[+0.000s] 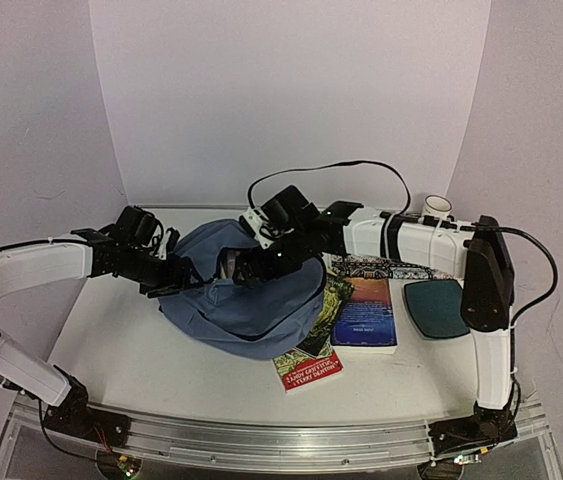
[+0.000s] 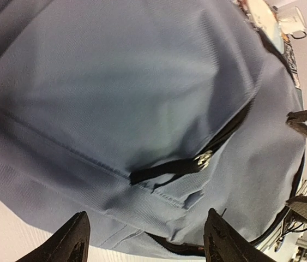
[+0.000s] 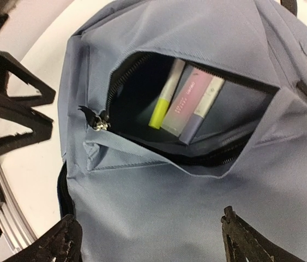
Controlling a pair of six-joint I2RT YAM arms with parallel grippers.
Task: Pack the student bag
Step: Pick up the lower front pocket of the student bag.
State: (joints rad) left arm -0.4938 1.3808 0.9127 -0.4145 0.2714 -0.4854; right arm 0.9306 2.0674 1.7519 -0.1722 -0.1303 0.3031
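At the student bag (image 1: pixel 246 310), left fingers (image 2: pixel 72 243) and right fingers (image 3: pixel 247 243) apart; book (image 1: pixel 309 367) lettering illegible.

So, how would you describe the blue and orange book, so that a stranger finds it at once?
Find the big slate-blue student bag on the table. The book lies flat just right of it. Only its cover is blue with an orange-red band; the neighbouring book is red-bordered.

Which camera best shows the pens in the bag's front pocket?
Right wrist: it looks straight into the open front pocket, where the pens lie side by side. Left wrist shows only the pocket's outer fabric; the top view is too distant to show them.
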